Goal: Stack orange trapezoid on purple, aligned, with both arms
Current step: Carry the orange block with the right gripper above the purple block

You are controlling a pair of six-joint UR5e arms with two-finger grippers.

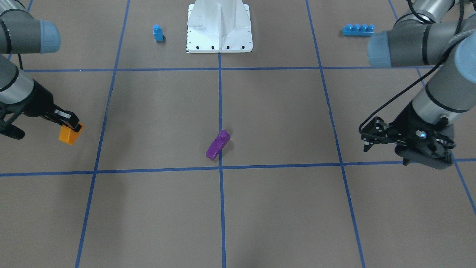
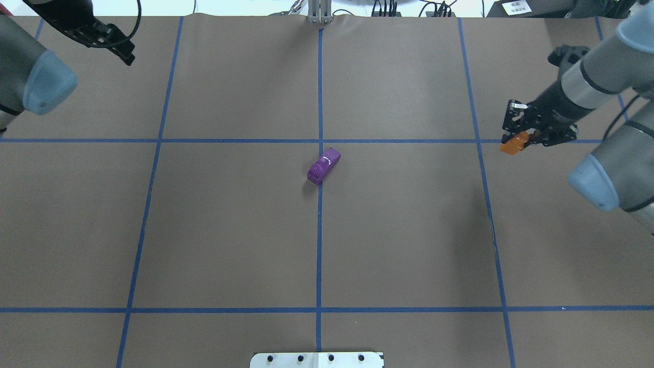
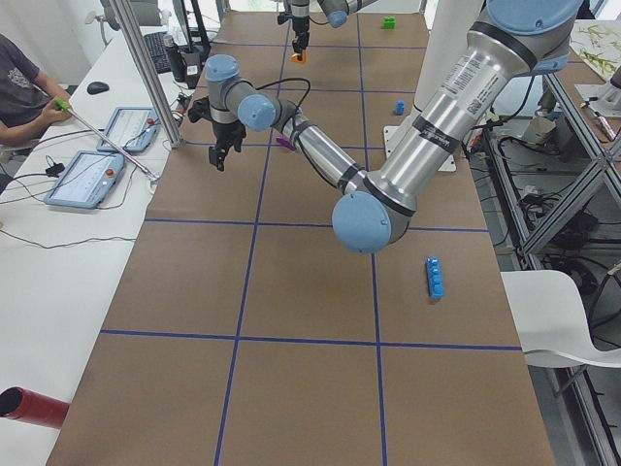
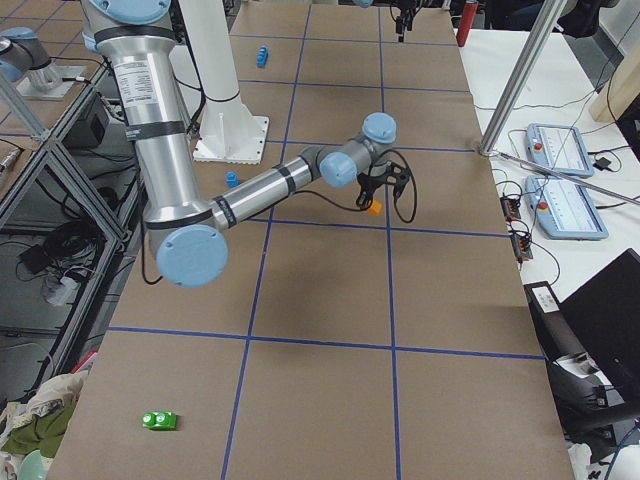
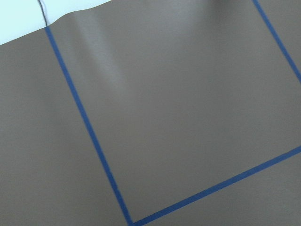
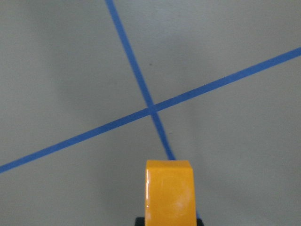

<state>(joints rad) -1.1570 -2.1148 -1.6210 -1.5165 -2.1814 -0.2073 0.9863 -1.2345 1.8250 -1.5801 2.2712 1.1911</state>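
The orange trapezoid (image 1: 70, 134) sits in my right gripper (image 1: 73, 126), which is shut on it low over the table at the robot's far right. It also shows in the overhead view (image 2: 513, 143) and fills the bottom of the right wrist view (image 6: 169, 190). The purple brick (image 1: 217, 146) lies on its side on the centre tape line, also in the overhead view (image 2: 323, 165), far from both grippers. My left gripper (image 1: 365, 139) is open and empty over the table's far left, also in the overhead view (image 2: 127, 53).
A small blue brick (image 1: 158, 32) and a long blue brick (image 1: 358, 29) lie on either side of the white robot base (image 1: 219, 29). A green brick (image 4: 160, 420) lies near the right end. Blue tape lines grid the brown table.
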